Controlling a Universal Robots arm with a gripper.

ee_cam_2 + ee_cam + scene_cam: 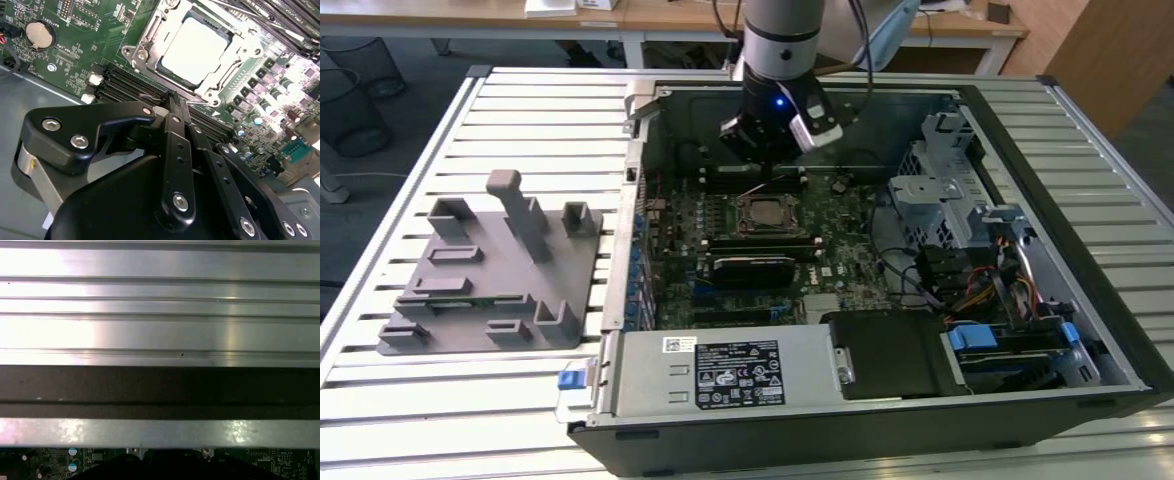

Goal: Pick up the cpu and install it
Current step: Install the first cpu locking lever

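- One robot arm hangs over the open computer case [1067, 300] on a slatted metal table [520, 90]; its gripper [175, 100] is clenched, fingers pressed together with nothing between them.
- Seated in the motherboard socket [150, 37], the cpu [197, 47] shows its silvery top plate just beyond the fingertips, apart from them.
- Beside the case, toward the exterior view's left, stands a grey plastic holder block [487, 270].

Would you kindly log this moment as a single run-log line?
gripper: shut, empty | position: above motherboard, beside socket | cpu: seated in socket | case: open
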